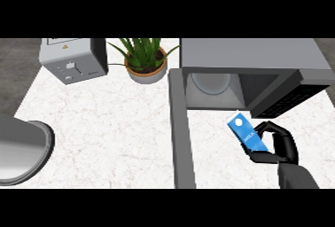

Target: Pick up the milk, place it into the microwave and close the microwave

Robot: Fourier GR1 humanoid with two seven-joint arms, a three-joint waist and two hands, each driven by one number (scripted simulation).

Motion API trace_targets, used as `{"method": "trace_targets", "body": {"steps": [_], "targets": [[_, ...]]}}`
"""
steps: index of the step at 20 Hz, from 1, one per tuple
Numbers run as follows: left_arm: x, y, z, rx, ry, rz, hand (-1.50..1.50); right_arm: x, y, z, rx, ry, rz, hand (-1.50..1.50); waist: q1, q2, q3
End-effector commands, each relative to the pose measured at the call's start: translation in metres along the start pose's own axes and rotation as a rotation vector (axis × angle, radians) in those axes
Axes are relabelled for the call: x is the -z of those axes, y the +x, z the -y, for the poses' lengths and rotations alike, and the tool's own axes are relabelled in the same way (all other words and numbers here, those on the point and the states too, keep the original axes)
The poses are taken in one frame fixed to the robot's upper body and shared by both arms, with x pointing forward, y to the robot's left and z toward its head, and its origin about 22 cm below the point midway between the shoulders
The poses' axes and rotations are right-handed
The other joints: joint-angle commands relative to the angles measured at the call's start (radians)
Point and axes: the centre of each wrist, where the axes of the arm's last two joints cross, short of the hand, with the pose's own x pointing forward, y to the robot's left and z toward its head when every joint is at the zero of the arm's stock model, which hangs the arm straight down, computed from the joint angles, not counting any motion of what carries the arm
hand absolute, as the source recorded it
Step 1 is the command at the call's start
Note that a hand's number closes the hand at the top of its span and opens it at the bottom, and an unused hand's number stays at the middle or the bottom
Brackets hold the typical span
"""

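Head view, looking steeply down on a white marbled counter [111, 128]. Right of centre we see the right hand [278, 146], black, on a grey forearm coming in from the lower right edge. Its fingers and thumb are curled round a blue and white milk carton [247, 132], grasping it. The carton is tilted, its top pointing to the upper left, and sits just in front of the mouth of the grey box-shaped microwave [252, 60] at upper right.

The microwave cavity is open, with a pale round turntable [211, 83] visible inside. Its grey door [181, 133] is swung out and runs as a long strip down the middle of the frame, left of the carton.

Upper left: a grey metal toaster [72, 60]. Beside it, upper centre, a green potted plant [144, 57] in a tan pot. At the left edge, a grey rounded form [23, 150]; we cannot tell what it is. We cannot see the left hand.
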Motion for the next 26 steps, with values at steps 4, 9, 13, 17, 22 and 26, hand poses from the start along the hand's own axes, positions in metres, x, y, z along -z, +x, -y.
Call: {"method": "trace_targets", "body": {"steps": [4,9,13,17,22,26], "targets": [[-0.004,0.006,0.02,-0.027,-0.024,0.006,-1.5,0.027,0.005,-0.034,0.081,0.068,0.101,1.5,-0.006,-0.001,0.001],[-0.012,0.003,-0.004,0.006,-0.001,0.007,-1.5,0.033,0.019,-0.064,0.193,0.155,0.125,1.5,-0.016,-0.007,-0.001],[-0.01,-0.008,-0.011,0.014,0.022,0.01,-1.5,0.055,0.051,-0.091,0.144,0.175,0.173,1.5,-0.026,-0.009,-0.002],[-0.008,0.005,-0.003,0.0,0.015,0.006,-1.5,0.051,0.07,-0.093,0.128,0.126,0.16,1.5,-0.02,-0.005,-0.001],[-0.003,0.011,-0.013,0.004,0.009,0.002,-1.5,0.091,0.107,-0.097,0.085,0.113,0.161,1.5,-0.018,-0.004,0.0],[-0.026,-0.005,-0.016,-0.005,0.024,0.007,-1.5,0.114,0.12,-0.106,0.026,0.107,0.17,1.5,-0.01,-0.004,-0.001]]}}
